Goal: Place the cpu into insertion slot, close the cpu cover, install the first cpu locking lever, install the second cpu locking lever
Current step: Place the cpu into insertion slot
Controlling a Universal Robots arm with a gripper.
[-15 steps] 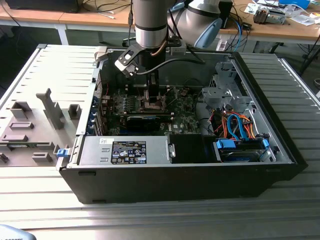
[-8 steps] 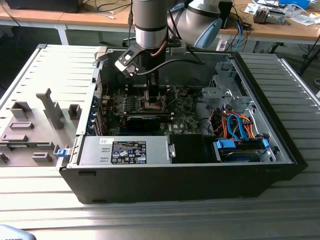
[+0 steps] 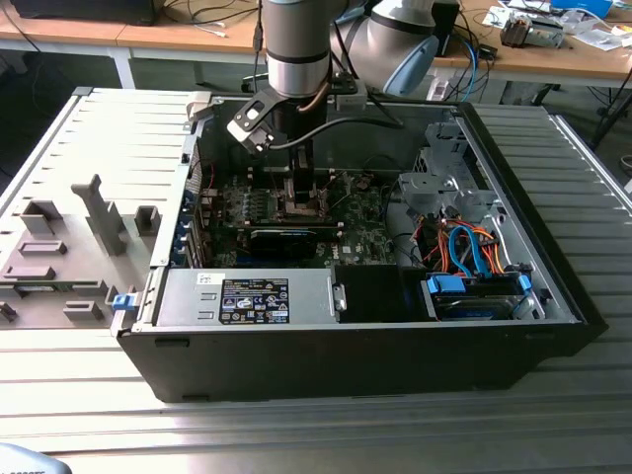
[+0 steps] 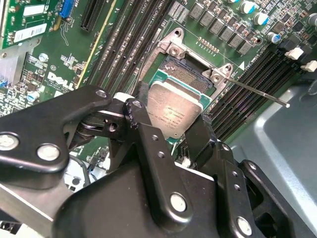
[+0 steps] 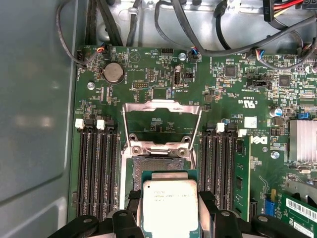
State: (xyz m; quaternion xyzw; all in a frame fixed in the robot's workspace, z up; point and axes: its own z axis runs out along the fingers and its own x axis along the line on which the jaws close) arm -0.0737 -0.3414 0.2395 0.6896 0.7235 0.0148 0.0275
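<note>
A slatted metal bench carries an open computer case. In the first wrist view, the fingers clamp the cpu by two opposite edges, over the nearer half of the insertion slot. Beyond the slot, the cpu cover stands flipped open.

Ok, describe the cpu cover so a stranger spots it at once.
In the open case, find the green motherboard. Between its banks of black memory slots lies the insertion slot, with the cpu cover swung open from one edge. It alone is a thin silvery windowed frame.
</note>
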